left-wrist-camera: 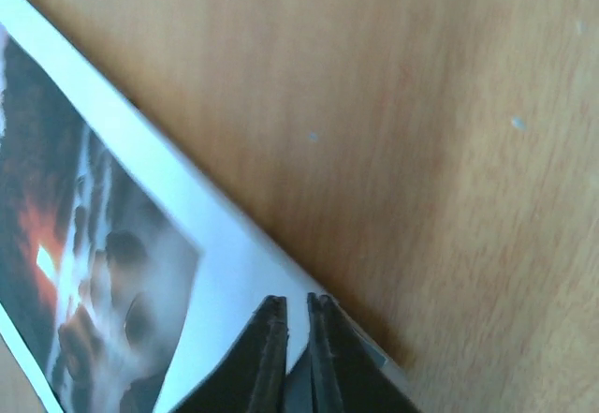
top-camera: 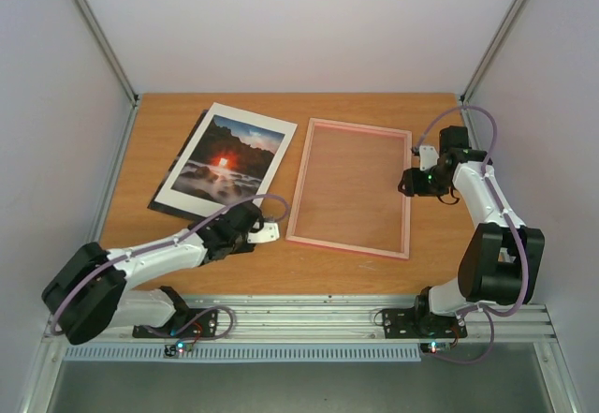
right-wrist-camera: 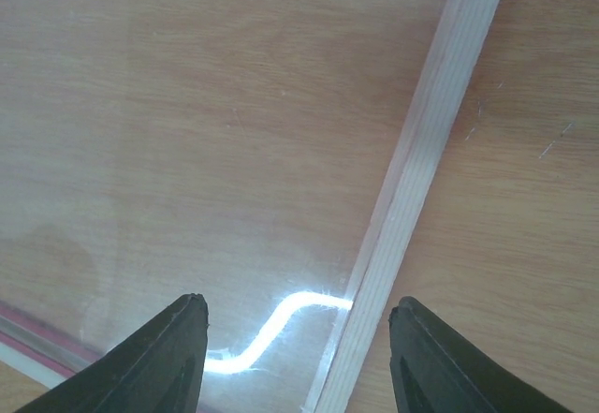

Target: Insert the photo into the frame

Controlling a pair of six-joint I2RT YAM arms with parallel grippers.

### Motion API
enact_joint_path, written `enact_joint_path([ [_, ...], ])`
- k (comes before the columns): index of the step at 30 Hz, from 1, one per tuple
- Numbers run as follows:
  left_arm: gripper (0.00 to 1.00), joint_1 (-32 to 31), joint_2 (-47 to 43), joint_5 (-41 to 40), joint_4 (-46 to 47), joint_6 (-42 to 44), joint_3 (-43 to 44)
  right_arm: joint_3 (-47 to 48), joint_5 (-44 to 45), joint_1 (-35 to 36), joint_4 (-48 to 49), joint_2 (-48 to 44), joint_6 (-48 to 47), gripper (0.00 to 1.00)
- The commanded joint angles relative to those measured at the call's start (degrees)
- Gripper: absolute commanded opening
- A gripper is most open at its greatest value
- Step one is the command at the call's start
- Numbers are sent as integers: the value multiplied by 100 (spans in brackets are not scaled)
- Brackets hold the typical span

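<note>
1. We see the photo (top-camera: 229, 155), a flat rectangular print with a white border around a red sun and dark rocks, lying on the left of the smooth wooden table (top-camera: 356, 277).
2. The frame (top-camera: 351, 188), thin pink rails around a clear pane, lies flat just to its right, with wood grain showing through the pane.
3. The left gripper (left-wrist-camera: 298, 302) is narrowed to a slit at the photo's white edge. It does not pinch the print.
4. The right gripper (right-wrist-camera: 299, 305) is half open astride the frame's right rail and holds nothing.
</note>
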Motion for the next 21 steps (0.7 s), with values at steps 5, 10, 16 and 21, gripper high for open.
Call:
enact_joint_path([
  [5,0,-16,-720,421,-1207,-582,726,277,-315,30,40,-89,-158,53],
  [10,0,117,-985,883,-1927,-767,1108,274,-977,208,157,-190,-404,54],
  [16,50,95,-1145,640,-1542,-406,452,409,-1106,551,276,-60,-550,57],
  [21,62,23,-1311,559,-556,226,-258,385,-1045,557,299,-3,-505,56],
])
